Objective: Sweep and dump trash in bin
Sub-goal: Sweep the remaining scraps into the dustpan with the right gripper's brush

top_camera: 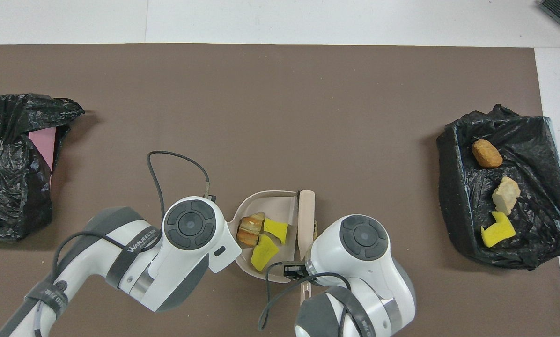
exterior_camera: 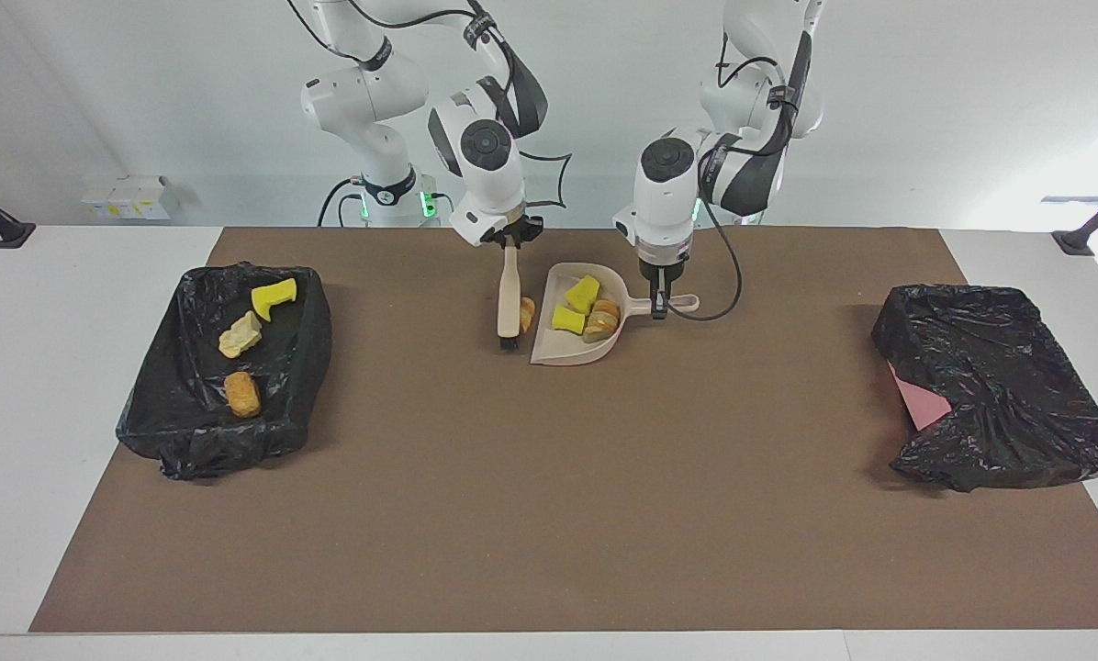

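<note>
On the brown mat [exterior_camera: 549,514], our right gripper [exterior_camera: 509,244] clamps the brush [exterior_camera: 509,303], pressing a bread piece [exterior_camera: 527,313] against the dustpan [exterior_camera: 558,349]. Our left gripper [exterior_camera: 661,296] pinches its handle; three scraps [exterior_camera: 586,310] lie inside, three more [exterior_camera: 241,335] in the bin [exterior_camera: 306,367]

Seven scraps of trash: three in the bin liner [exterior_camera: 306,367] at the right arm's end, three in the dustpan [exterior_camera: 558,353], one bread-like piece [exterior_camera: 527,313] between brush [exterior_camera: 509,303] and pan. Two black-lined bins, the second [exterior_camera: 999,386] at the left arm's end. One dustpan, one brush. Two robot arms. One brown mat [exterior_camera: 549,514].
</note>
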Tool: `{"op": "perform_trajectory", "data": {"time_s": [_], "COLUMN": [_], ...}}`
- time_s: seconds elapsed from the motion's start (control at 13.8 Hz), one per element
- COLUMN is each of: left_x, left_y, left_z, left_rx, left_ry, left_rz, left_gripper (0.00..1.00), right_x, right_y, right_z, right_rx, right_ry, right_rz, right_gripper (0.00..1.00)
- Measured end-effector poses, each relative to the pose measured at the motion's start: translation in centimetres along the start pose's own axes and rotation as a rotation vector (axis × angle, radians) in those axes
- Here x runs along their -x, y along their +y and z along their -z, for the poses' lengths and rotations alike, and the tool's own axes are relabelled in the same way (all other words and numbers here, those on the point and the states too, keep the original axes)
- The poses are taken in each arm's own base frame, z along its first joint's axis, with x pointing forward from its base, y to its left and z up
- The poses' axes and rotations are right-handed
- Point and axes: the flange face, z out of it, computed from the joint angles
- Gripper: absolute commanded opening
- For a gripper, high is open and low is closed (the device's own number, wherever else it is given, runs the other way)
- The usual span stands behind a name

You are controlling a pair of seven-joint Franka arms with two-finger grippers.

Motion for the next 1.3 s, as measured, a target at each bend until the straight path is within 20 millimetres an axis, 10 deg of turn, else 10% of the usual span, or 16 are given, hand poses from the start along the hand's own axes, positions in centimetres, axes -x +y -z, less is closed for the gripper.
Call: {"op": "perform_trajectory", "data": {"time_s": [0.36, 0.65, 1.3], "left_x": [0.7, 2.2, 2.7], "left_y": [-0.7, -1.8, -1.9], "left_z": [-0.3, -0.5, -0.3], "left_rx": [-0.047, -0.073, -0.019], "left_ry": [0.031, 0.049, 0.019], "left_rz": [0.057, 0.110, 0.209], "left_gripper": [0.00, 0.00, 0.00], "right_x": [-0.5, 0.6, -0.7], "right_y": [-3.1, 0.8, 6.1], "right_z": [1.7, 6.8, 3.9], "right_rx": [-0.006, 0.058, 0.149], "right_ry": [-0.049, -0.110, -0.071], "right_rz": [0.014, -0.018, 0.011], "right_gripper": [0.00, 0.00, 0.00]}}
